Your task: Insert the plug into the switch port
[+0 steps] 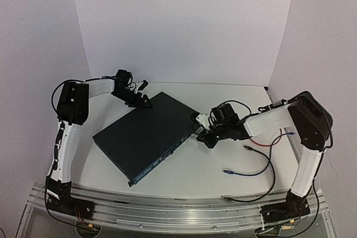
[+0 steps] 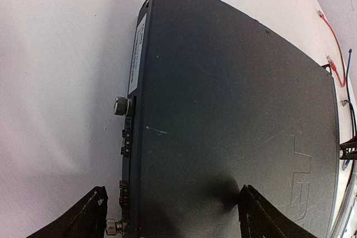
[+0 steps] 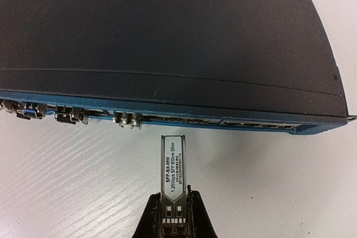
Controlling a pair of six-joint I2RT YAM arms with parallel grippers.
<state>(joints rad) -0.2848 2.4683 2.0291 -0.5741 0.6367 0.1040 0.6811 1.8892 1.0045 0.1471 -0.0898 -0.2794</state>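
Right fingers [image 3: 146, 222] are pinching the plug [image 3: 174, 165], its tip just short of the socket row of the switch [image 3: 167, 26], while left fingers [image 2: 83, 220] are hanging spread across its rear edge on the white surface [image 3: 67, 188].

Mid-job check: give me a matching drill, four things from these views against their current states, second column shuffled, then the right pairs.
Things:
1. switch
2. plug
3. left pincer
4. right pincer

States:
A. open, jaws wide apart
B. shut on the plug
C. lying flat on the table
D. just short of the port row, not inserted

Pairs: 1-C; 2-D; 3-A; 4-B
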